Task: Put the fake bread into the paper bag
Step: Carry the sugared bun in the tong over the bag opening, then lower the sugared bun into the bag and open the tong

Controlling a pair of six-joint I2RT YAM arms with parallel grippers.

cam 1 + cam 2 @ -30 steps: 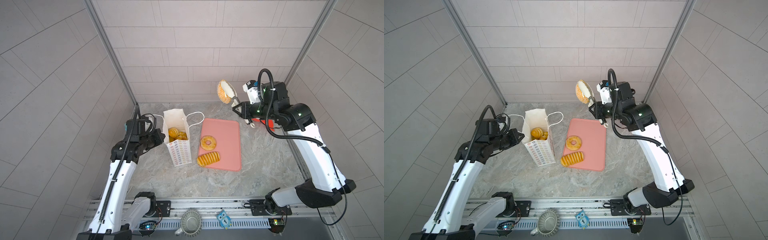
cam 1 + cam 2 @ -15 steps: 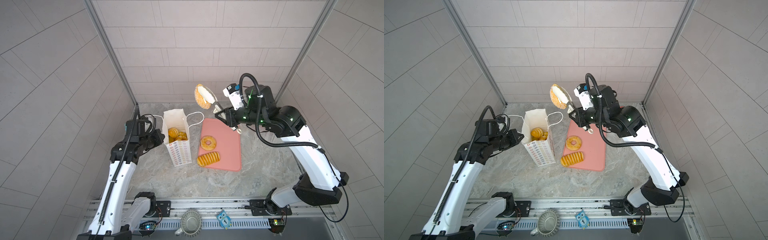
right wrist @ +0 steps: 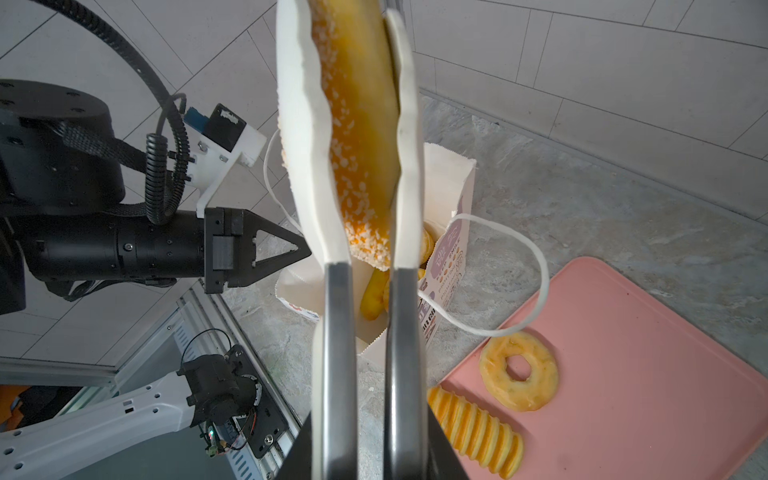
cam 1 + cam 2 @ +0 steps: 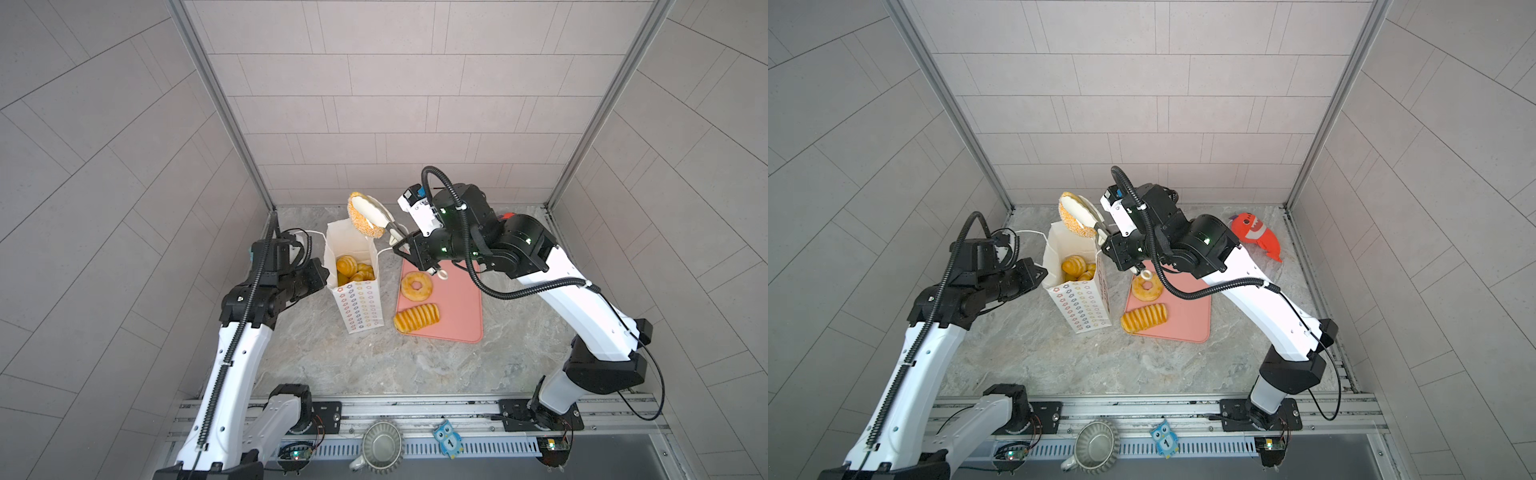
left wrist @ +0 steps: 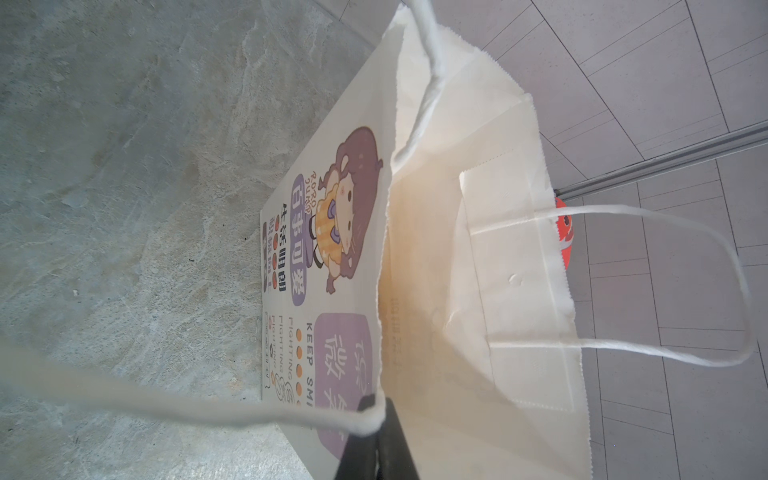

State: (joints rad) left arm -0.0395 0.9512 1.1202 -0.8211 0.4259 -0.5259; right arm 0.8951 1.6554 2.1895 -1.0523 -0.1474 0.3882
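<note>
Records loaves (image 4: 347, 264) inside paper bag (image 4: 359, 307) pinched by left gripper (image 4: 321, 272), sprinkled bun (image 4: 359, 218) in tongs (image 3: 338, 332) clamped by right gripper (image 4: 408, 249), doughnut (image 4: 415, 286) and ridged roll (image 4: 416, 318) unbagged.

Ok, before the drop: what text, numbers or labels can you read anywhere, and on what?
"KEEP SMI", rest hidden: paper bag face, left wrist view.
"FIGHTING", twice: same face.
"RORO JUMP", probably, small: by the cartoon girl there.
Chinese characters on that face: not readable with confidence.
Bag print in the right wrist view: too blurred.
"1": blue owl tag at the front rail.
</note>
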